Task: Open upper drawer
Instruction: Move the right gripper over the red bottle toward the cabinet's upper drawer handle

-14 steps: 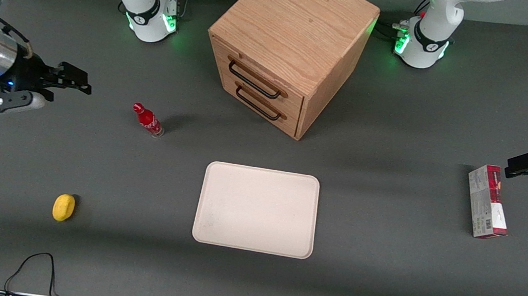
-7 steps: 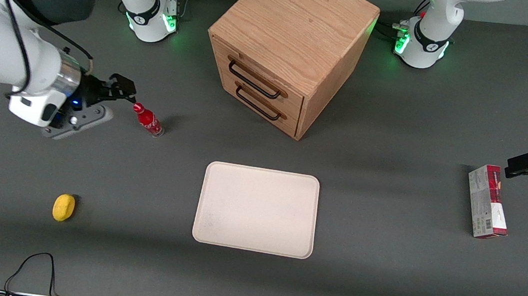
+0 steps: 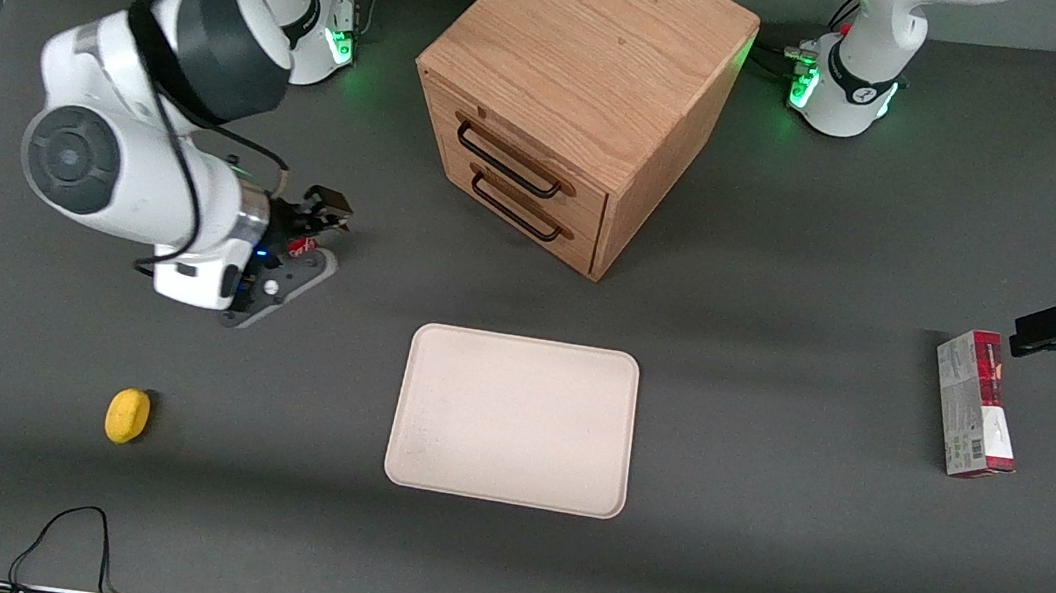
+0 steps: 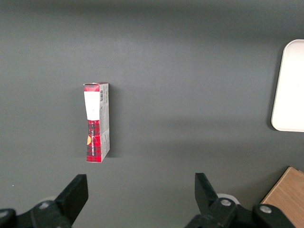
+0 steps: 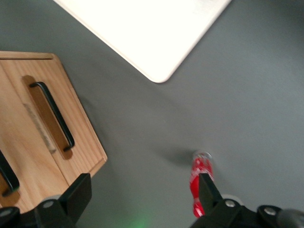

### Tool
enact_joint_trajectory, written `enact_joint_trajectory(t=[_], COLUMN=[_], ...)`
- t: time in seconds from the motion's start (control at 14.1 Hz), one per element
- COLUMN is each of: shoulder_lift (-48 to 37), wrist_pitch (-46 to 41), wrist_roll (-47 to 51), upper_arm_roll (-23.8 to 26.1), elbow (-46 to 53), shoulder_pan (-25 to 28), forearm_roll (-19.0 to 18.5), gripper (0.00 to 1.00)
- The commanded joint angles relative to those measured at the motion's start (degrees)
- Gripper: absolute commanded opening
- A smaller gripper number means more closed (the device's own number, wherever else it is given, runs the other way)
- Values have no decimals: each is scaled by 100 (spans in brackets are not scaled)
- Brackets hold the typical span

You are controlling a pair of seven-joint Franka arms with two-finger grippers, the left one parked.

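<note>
Right arm (image 3: 132,157): glossy white shells w/ black joint bands, grey round joint cap, silver wrist ring, black cable along the links, blue LED near its black gripper (image 3: 321,216), green-lit white base (image 3: 323,40).

A dark grey table (image 3: 754,586) carries everything. The wooden cabinet (image 3: 598,53) stands on it, farther from the front camera than the cream tray (image 3: 513,421), which lies flat mid-table. A red bottle (image 5: 199,183) stands toward the working arm's end, under the gripper (image 3: 320,223), whose fingers are spread. A yellow lump (image 3: 127,415) lies nearer the camera. A red-and-white box (image 3: 975,404) lies toward the parked arm's end.
</note>
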Motion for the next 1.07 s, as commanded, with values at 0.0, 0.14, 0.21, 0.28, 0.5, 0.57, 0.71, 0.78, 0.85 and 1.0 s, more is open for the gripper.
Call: enact_joint_trajectory(t=[0.0, 0.14, 0.21, 0.28, 0.5, 0.57, 0.71, 0.78, 0.85, 1.0], shoulder_lift=[299, 414, 458, 528, 572, 581, 476, 389, 275, 72], wrist_pitch=[50, 68, 59, 59, 7, -11, -20, -37, -64, -55], wrist_roll=[-141, -307, -361, -361, -396, -448, -475, -475, -475, -475], upper_arm_roll=[294, 427, 462, 549, 621, 621, 621, 621, 621, 621], elbow=[228, 228, 219, 210, 167, 149, -44, -105, -245, -466], shoulder_pan=[17, 26, 35, 52, 254, 333, 421, 508, 561, 650], forearm_roll=[111, 277, 365, 409, 558, 611, 620, 620, 629, 664], gripper=[100, 100, 100, 100, 100, 100, 100, 100, 100, 100])
